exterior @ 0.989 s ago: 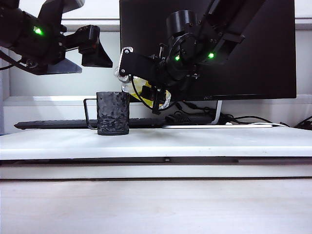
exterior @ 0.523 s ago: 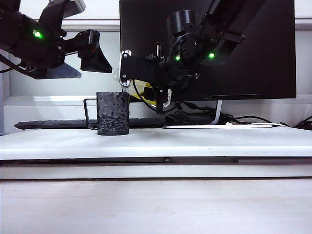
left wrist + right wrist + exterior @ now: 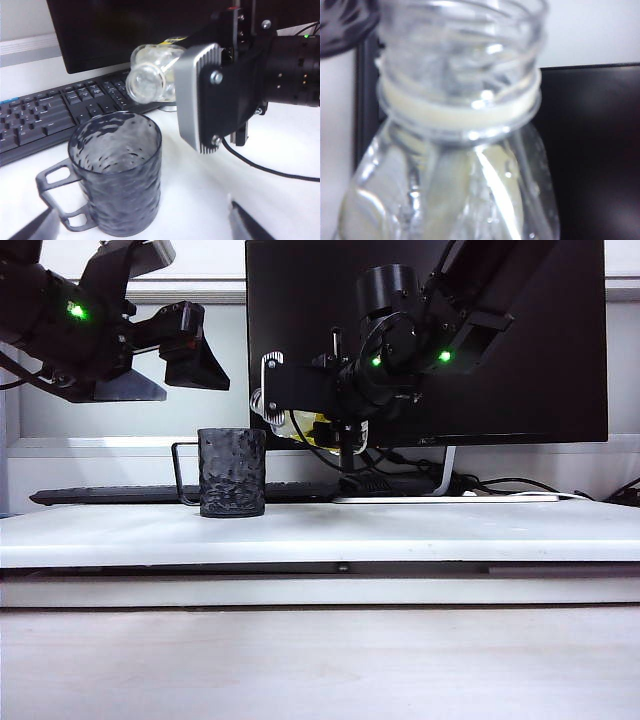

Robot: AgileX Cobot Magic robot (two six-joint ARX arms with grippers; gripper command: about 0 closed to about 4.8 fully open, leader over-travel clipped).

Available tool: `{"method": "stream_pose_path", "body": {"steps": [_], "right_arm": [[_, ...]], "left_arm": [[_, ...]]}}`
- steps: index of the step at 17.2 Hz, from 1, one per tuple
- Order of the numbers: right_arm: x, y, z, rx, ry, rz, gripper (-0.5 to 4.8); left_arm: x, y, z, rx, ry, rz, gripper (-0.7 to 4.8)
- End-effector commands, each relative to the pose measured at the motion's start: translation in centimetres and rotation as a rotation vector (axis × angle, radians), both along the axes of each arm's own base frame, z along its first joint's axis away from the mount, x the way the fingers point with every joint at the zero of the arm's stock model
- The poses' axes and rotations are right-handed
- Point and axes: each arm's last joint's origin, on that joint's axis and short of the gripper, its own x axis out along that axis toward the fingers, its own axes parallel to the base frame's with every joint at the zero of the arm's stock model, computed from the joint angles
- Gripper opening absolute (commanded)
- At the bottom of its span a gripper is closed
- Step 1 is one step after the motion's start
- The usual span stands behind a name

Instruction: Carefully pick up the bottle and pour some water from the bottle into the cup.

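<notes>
The black dimpled cup (image 3: 232,472) stands on the white desk with its wire handle to the left. My right gripper (image 3: 300,400) is shut on the clear bottle (image 3: 305,425) with the yellow label and holds it lying almost level. The bottle's open mouth (image 3: 145,82) hangs just above the cup's (image 3: 117,175) right rim. The bottle's threaded neck (image 3: 460,65) fills the right wrist view. Water is hard to make out, and no stream shows at the mouth. My left gripper (image 3: 190,345) hovers open, up and to the left of the cup, with nothing between its fingertips (image 3: 37,230).
A black keyboard (image 3: 45,112) lies behind the cup, and a large dark monitor (image 3: 520,340) stands at the back. Cables (image 3: 480,485) trail by the monitor's stand. The desk's front edge (image 3: 340,565) runs across the exterior view.
The right wrist has rolled, bringing the bottle from a slant to almost level, and has shifted a little to the right. The left gripper tipped slightly, then kept still.
</notes>
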Motion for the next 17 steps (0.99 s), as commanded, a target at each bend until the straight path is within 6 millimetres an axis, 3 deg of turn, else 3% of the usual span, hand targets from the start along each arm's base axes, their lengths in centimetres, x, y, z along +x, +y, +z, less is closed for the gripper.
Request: {"method": "stream_pose_path", "body": {"steps": [1, 17], "right_arm": [[-0.03, 0.11, 1.56, -0.016, -0.104, 0.008, 1.76], [-0.46, 0.84, 1.8, -0.072, -0.163, 0.034, 1.75]], "left_arm": [[-0.01, -0.01, 0.16, -0.004, -0.009, -0.004, 4.79], [-0.06, 0.0, -0.18, 0.01, 0.024, -0.005, 4.79]]}}
